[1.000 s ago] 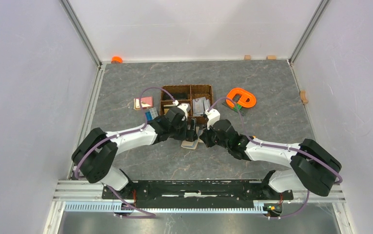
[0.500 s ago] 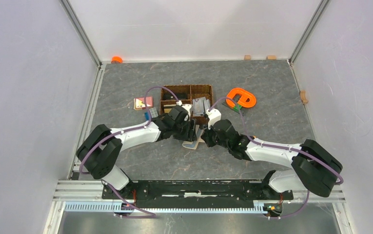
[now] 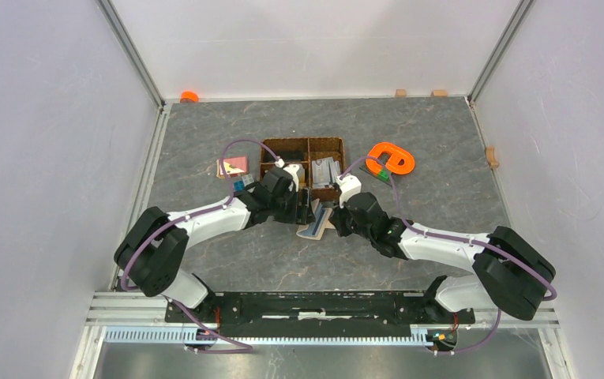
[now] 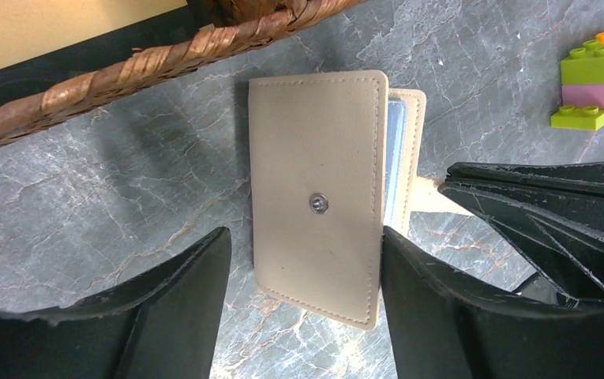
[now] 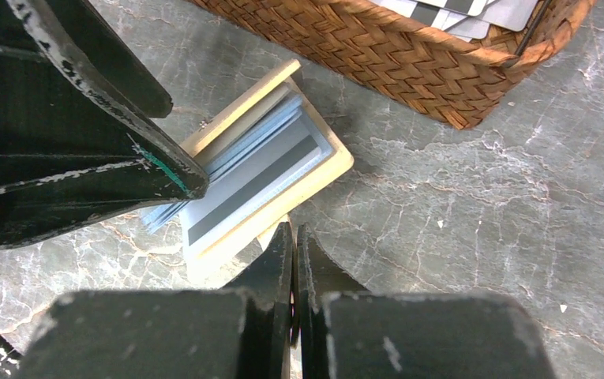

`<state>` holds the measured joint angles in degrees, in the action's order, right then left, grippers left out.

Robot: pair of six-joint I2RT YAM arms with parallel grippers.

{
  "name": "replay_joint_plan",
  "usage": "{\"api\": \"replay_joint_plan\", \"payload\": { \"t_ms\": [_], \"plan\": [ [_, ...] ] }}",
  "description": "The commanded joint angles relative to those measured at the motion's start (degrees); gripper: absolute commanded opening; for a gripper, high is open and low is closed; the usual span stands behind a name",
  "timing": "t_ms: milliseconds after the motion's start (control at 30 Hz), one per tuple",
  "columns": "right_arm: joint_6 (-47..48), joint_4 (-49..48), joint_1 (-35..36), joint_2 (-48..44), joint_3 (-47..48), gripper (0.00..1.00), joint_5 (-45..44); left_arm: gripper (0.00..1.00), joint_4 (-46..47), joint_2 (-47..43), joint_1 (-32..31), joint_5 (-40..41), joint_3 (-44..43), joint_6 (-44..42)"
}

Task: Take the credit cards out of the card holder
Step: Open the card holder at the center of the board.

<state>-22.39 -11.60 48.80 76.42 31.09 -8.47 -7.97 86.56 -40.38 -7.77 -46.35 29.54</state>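
On the grey marbled counter point(image 3: 227, 260), just beyond the two arm bases, both arms reach inward and meet over one spot. The left pincer point(image 4: 305, 234) stands open, its black fingers point(image 4: 180, 308) straddling the small beige leather-like folding card holder point(image 4: 314, 150). Bare counter shows between the one finger and the holder, while the other finger sits right at the holder's opposite edge. Whether it touches cannot be told.

The card holder is held above the counter just in front of the basket, its outer cover up, with a round metal snap stud point(image 4: 317, 203) near the middle. The right pincer point(image 5: 295, 233) is closed, its tips pinched on the beige snap tab point(image 4: 433, 197) that sticks out of the holder's side. From that side the cover stands slightly lifted, and a stack of pale blue-grey cards point(image 5: 259, 170) shows inside, one with a dark stripe. A left finger covers the stack's near end, so how far the cards reach is hidden.

Close behind is the brown woven divided basket point(image 5: 393, 55), with grey cards in one compartment, cut off at the picture's edge. Beside the right pincer lies a stack of green, pink and orange toy bricks point(image 4: 598, 79). Farther off are an orange plastic loop point(image 3: 391, 158), a pink card point(image 3: 234, 165) and a small blue item point(image 3: 243, 184) too small to make out. By the far wall sit an orange cap point(image 3: 189, 96) and small wooden blocks point(image 3: 400, 92).
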Motion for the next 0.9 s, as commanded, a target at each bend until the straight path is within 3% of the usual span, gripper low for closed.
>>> {"api": "replay_joint_plan", "payload": {
  "t_ms": [0, 133, 400, 467, 867],
  "plan": [
    [2.3, -0.1, -0.5, -1.7, 1.6, 0.0, -2.1, 0.75, 0.4, -1.5, 0.4, 0.2, 0.5, 0.3],
    [3.5, 2.4, -0.5, -1.4, 2.6, 0.0, -2.5, 0.84, 0.2, -1.1, 0.4, 1.2, 0.4, 0.3],
    [5.5, 3.1, -0.5, -1.2, 2.3, 0.0, -2.2, 0.89, 0.9, -0.6, 0.4, 0.4, 0.8, 0.6],
    [6.4, 2.9, -0.5, -2.1, 2.1, 0.0, -2.0, 0.97, 0.4, -0.2, 0.5, 0.0, 0.5, 0.2],
    [7.5, 2.1, -0.6, -3.3, 0.5, 0.0, -1.7, 0.97, -0.1, -1.6, 0.6, -0.1, 0.4, -0.2]
  ]
}}
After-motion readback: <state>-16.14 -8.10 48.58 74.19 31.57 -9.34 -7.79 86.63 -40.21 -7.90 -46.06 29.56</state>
